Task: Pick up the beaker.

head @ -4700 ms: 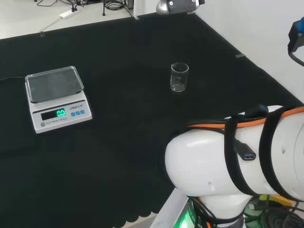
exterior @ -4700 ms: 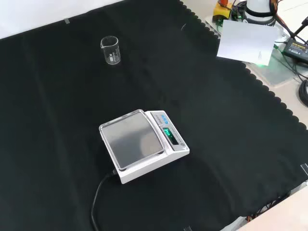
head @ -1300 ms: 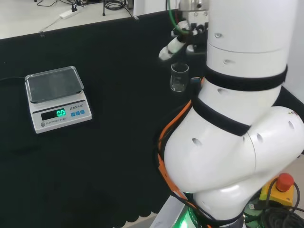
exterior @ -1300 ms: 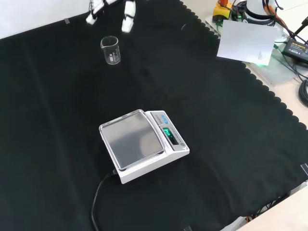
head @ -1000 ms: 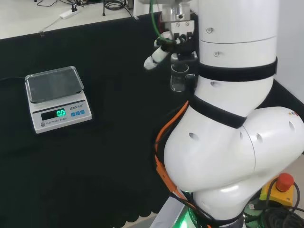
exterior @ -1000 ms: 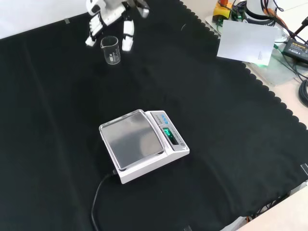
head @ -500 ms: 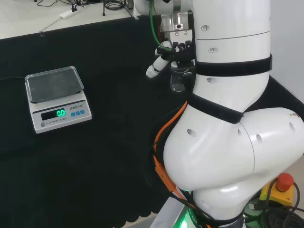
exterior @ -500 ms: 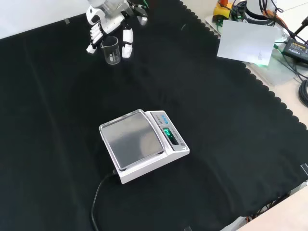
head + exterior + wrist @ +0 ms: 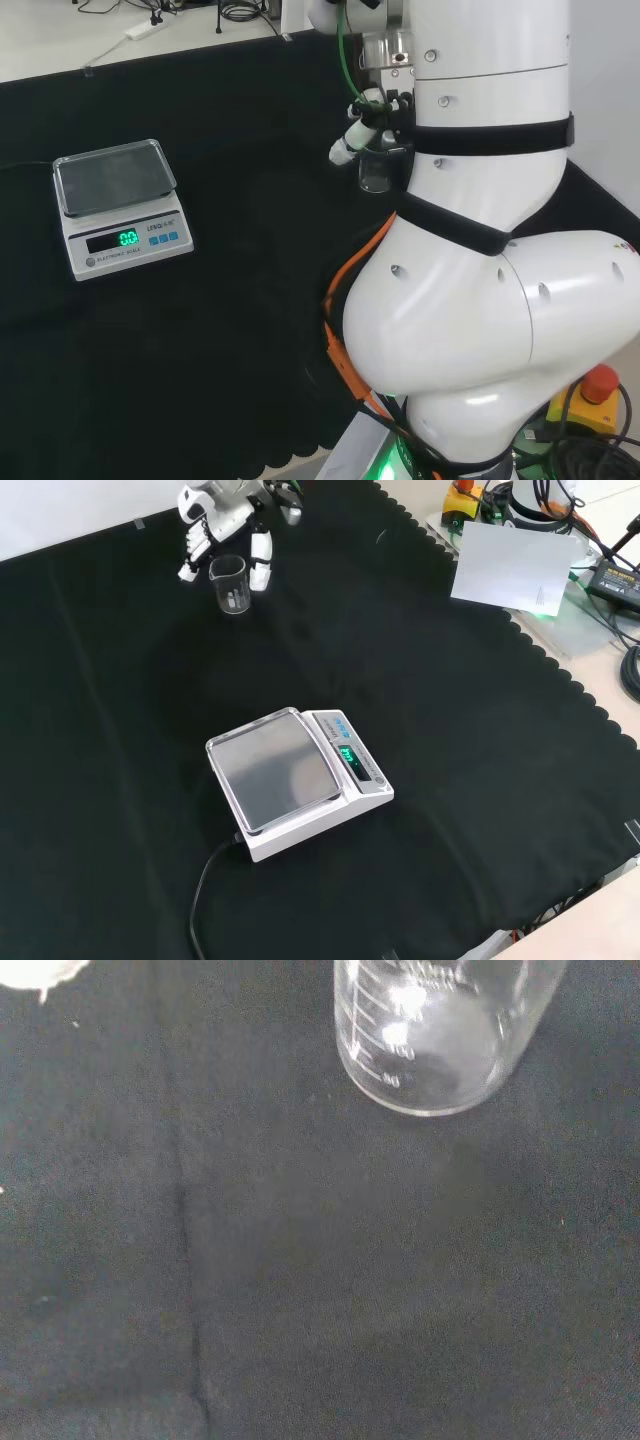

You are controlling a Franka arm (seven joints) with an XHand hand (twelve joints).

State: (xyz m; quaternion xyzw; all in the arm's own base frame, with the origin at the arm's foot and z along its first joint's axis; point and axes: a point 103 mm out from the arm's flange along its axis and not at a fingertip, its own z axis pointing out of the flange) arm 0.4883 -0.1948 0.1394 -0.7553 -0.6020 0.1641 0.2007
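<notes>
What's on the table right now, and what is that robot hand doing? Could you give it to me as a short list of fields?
surface: black cloth
beaker: clear glass beaker, upright on the cloth, looks empty
hand: hand around the beaker, a finger at each side in the front view, not closed on it
scale: white scale with steel pan and lit green display, well apart from the beaker
pickup: not yet done

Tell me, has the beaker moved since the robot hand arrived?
No. In the front view the beaker stands at the same spot relative to the scale, with the robot hand around it.
</notes>
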